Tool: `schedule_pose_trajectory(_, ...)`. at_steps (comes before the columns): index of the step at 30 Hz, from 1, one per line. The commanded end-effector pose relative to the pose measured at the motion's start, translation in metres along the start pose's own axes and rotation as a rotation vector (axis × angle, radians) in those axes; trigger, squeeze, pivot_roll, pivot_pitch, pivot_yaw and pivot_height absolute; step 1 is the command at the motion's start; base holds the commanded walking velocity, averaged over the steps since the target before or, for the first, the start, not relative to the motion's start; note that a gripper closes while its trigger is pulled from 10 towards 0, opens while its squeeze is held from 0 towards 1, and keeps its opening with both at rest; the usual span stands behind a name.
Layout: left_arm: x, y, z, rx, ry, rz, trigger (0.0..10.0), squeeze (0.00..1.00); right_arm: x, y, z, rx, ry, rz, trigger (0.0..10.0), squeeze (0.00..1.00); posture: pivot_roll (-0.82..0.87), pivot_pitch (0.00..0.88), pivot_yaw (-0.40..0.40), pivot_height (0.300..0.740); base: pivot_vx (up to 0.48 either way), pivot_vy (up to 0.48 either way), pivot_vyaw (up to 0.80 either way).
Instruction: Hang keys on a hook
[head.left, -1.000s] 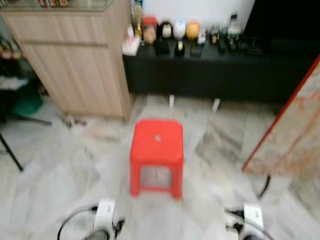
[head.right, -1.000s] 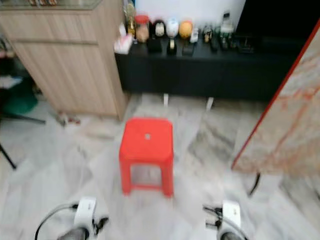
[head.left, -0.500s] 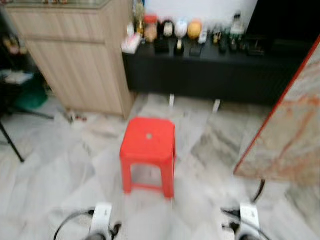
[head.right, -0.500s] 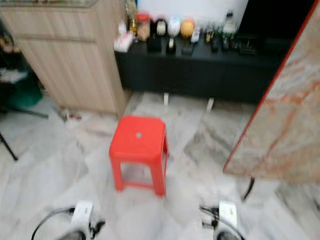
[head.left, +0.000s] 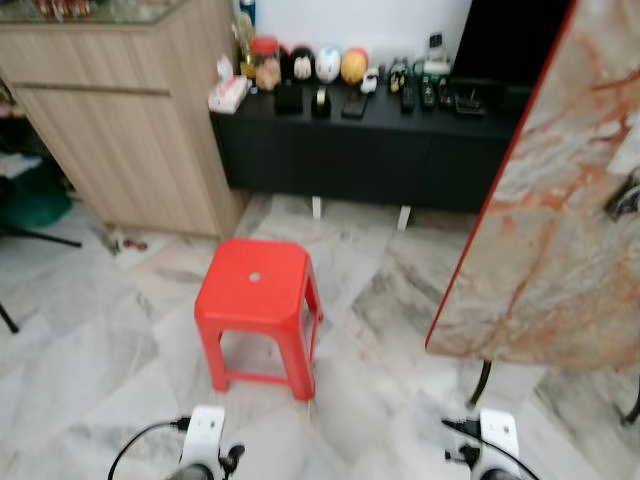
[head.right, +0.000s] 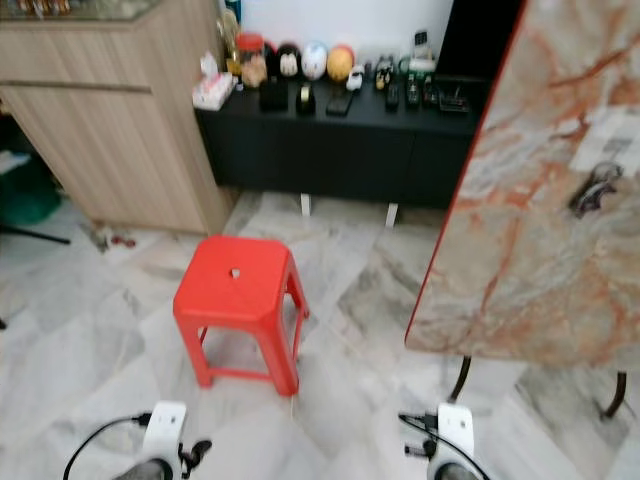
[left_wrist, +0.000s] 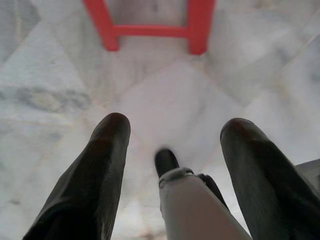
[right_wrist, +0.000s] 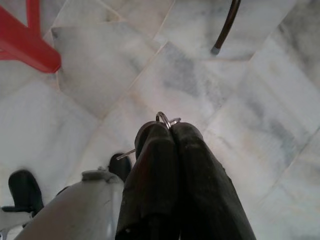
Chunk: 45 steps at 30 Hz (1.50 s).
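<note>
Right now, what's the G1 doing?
It stands on a marble floor facing a red stool, with an upright marble-patterned board to its right. The right gripper is shut on a key ring, held low over the floor. The left gripper hangs open and idle. A hook can be made out on the board, but the keys are not hung.

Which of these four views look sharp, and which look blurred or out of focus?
Left and right eye views: mildly soft, though the red stool and the items on the black cabinet stay readable. Left wrist view: open black fingers close to the lens are blurred, the marble floor soft. Right wrist view: the key ring at the shut fingertips is fairly crisp.
</note>
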<state>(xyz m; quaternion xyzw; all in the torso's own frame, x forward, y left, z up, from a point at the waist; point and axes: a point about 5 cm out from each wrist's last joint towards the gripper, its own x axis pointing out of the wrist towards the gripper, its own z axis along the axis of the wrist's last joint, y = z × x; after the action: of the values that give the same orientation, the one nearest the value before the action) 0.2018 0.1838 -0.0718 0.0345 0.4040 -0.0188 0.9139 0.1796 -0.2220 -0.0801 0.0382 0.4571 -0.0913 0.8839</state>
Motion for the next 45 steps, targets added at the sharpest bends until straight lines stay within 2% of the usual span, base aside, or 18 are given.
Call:
schedule_pose_trajectory(1, -0.0015, 0.0041, -0.0054, 0.012, 0.023, 0.006, 10.0, 0.00, 0.0001, 0.0021, -0.0009, 0.002, 0.001, 0.002, 10.0, 0.00, -0.11, 0.032, -0.022, 0.740, 0.000, -0.274, 0.00)
schedule_pose_trajectory(10, -0.0016, 0.0045, -0.0060, 0.013, 0.025, 0.006, 10.0, 0.00, 0.0000, 0.0008, -0.0015, 0.054, 0.006, -0.010, 10.0, 0.00, -0.12, 0.018, -0.024, 0.740, 0.000, -0.273, 0.00)
schedule_pose_trajectory(27, -0.0017, 0.0025, -0.0069, 0.004, 0.025, 0.004, 10.0, 0.00, -0.0001, -0.0014, -0.0011, 0.035, 0.008, -0.009, 10.0, 0.00, -0.13, 0.010, -0.031, 0.740, 0.000, -0.272, -0.77)
schedule_pose_trajectory(45, -0.0010, 0.0048, -0.0040, 0.004, 0.024, 0.012, 10.0, 0.00, 0.0000, -0.0007, -0.0003, 0.041, 0.001, -0.007, 10.0, 0.00, -0.14, 0.039, -0.022, 0.740, 0.000, -0.272, 0.00)
